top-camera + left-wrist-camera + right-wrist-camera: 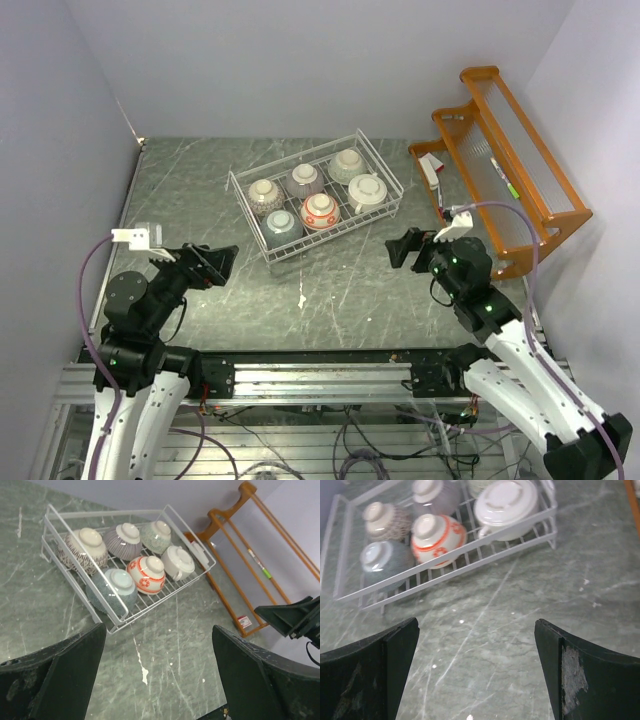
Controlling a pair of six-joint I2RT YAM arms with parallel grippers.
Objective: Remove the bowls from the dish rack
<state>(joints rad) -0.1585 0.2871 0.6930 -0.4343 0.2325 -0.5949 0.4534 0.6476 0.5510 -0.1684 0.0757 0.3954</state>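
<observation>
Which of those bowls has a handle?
The plain cream bowl at the near right corner of the dish rack, beside the red-and-white bowl; the other five show none.

White wire dish rack [470, 555] holding a beige bowl [82, 547] with brown speckle, grey bowl [122, 540] with fine stripes, pale green patterned bowl [156, 535], plain cream bowl [177, 562], red-and-white bowl [146, 574], blue-grey dotted bowl [114, 587]; table [175, 645] dark green marbled with white veins, shelf rack [480, 74] orange.
</observation>
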